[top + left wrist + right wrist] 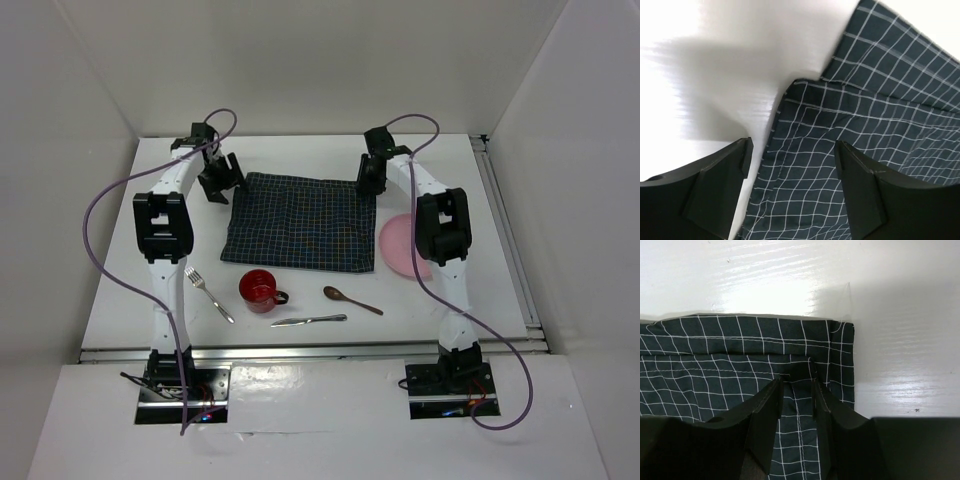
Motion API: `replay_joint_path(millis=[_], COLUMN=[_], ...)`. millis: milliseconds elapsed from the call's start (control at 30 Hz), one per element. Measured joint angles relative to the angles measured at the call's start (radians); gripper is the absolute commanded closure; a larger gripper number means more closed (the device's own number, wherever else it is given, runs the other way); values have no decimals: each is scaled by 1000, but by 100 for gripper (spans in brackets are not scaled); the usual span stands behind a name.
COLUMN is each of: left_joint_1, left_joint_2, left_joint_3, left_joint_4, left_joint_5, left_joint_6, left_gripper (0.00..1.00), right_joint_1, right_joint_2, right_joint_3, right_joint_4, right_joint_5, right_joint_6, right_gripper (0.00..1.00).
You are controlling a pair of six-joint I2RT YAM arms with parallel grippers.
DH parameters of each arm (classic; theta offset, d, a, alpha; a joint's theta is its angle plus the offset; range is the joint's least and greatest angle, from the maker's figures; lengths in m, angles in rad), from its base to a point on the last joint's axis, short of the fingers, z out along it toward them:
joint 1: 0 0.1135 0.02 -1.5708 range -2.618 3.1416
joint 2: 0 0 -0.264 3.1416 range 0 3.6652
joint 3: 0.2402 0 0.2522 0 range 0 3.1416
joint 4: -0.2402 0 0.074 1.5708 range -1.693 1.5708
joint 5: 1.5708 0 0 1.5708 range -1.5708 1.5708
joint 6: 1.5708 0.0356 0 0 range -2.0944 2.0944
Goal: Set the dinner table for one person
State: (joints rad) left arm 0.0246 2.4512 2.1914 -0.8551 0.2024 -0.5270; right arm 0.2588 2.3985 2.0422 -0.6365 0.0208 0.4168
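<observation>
Your white table (pixel 300 150) fills the overhead view, boxed in by plain pale walls (pixel 300 60) on three sides, and it carries everything else. Only that view gives you the whole layout. Each wrist camera shows just a patch of cloth on bare white surface.

The navy checked mat (pixel 300 222) lies flat mid-table, toward the far side. Both arms reach out from their bases at the near edge with elbows raised. The left arm (pixel 165 230) goes to the mat's far left corner and the right arm (pixel 445 235) to its far right corner.

A pink plate (pixel 395 245) sits just right of the mat, partly under the right arm. A red cup (pixel 259 289) stands just off the mat's near edge. A fork (pixel 208 294) lies to its left, a knife (pixel 308 320) nearer you, and a spoon (pixel 352 300) to its right, all apart from one another.

The left tool (pixel 795 149) is spread wide over the mat's left edge, holding nothing. The right tool (pixel 797 385) has its fingers part open over a raised ridge of mat near the hem. It doesn't look pinched yet, though the contact itself is in shadow.
</observation>
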Motion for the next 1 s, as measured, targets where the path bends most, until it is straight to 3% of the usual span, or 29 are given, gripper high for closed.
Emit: replay_joint_path(millis=[67,233,467,533,600,700,767,800,1000], left_joint_1=[0,-3,-11,-14,-14,-15,-15,-15,-15], left_joint_2=[2,16,33,33,33,33,33,33,16], left_joint_3=[8,10,13,13,13,13,13,12,-12], left_joint_4=[4,17,25,27,29,32,34,34,41], left_joint_5=[-2,2,9,10,11,13,13,13,11], left_joint_6=[1,-1,0,3,1,2,2,2,0], left_gripper=[21,55,79,92,100,100,100,100,100], right_joint_1=[0,0,0,5,5,5,5,5,5], right_joint_2=[0,0,0,0,0,0,0,0,0], right_joint_3=[0,0,0,0,0,0,0,0,-8], right_joint_4=[0,0,0,-1,0,0,0,0,6], right_joint_5=[1,2,32,63,85,100,99,98,97], right_joint_6=[-2,-12,-20,-22,-24,-27,-31,-32,-33], right_gripper=[59,59,59,39,39,43,51,60,79])
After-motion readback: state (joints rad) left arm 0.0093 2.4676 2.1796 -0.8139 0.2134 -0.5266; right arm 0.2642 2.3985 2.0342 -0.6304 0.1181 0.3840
